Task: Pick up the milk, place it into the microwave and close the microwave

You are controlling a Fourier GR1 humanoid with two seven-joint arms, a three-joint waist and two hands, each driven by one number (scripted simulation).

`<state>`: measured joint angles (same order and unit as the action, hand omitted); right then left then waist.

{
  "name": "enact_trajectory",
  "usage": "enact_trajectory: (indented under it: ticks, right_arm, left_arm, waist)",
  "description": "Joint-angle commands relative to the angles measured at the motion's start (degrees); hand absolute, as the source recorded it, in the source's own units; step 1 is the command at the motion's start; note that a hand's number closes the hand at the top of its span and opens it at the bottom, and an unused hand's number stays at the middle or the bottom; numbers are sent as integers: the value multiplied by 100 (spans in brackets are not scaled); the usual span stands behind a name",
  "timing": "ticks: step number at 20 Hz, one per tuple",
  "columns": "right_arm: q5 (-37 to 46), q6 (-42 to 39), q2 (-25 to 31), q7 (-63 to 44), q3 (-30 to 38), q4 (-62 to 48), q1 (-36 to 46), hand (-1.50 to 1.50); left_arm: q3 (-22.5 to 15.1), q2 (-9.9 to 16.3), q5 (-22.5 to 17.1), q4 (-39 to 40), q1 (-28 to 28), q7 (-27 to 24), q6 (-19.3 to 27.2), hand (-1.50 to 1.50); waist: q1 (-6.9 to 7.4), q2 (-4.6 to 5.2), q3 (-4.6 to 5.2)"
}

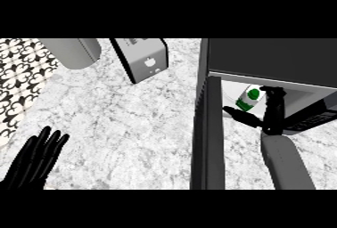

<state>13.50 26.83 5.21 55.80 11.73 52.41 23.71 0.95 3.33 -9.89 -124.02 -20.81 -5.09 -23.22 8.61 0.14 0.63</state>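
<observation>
Reaching into the microwave [276,58], my right hand [270,111] has thumb and fingers open beside the milk [250,97] at its opening. The open door [209,133] stands edge-on just left. My left hand [36,158] rests open over the counter [132,124], toaster [141,58] beyond.

A pale, grey-veined marble counter [132,133] carries three appliances. A microwave [276,58] stands at the right, its door [209,133] swung open toward the viewer. Near the back sit a silver toaster [141,58] and, to its left, a grey rounded container [72,51]. A black-and-white patterned surface [20,75] borders the counter's left edge.
</observation>
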Motion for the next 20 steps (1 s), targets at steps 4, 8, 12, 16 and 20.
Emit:
enact_trajectory:
  ticks: [4,8,12,16,20]
  right_arm:
    - [-152,-400,252,-1463,261,-1098,783,-150]
    - [-265,-530,223,-1379,294,-1198,785,-150]
    - [-335,-638,210,-1478,290,-1247,798,-150]
    - [-418,-794,92,-1413,232,-1317,645,-150]
    - [-533,-1214,97,-1340,131,-1347,642,-150]
  left_arm:
    - [-197,-147,241,61,139,-7,124,-150]
    - [-329,-218,243,-1,115,57,146,-150]
    - [-438,-294,415,-22,-77,50,211,-150]
    - [-513,-275,515,99,153,120,252,-150]
    - [-740,-323,598,243,129,130,194,-150]
  waist:
    - [-64,237,-72]
    - [-65,227,-83]
    - [-109,161,-73]
    - [-344,156,-74]
    - [-423,132,-71]
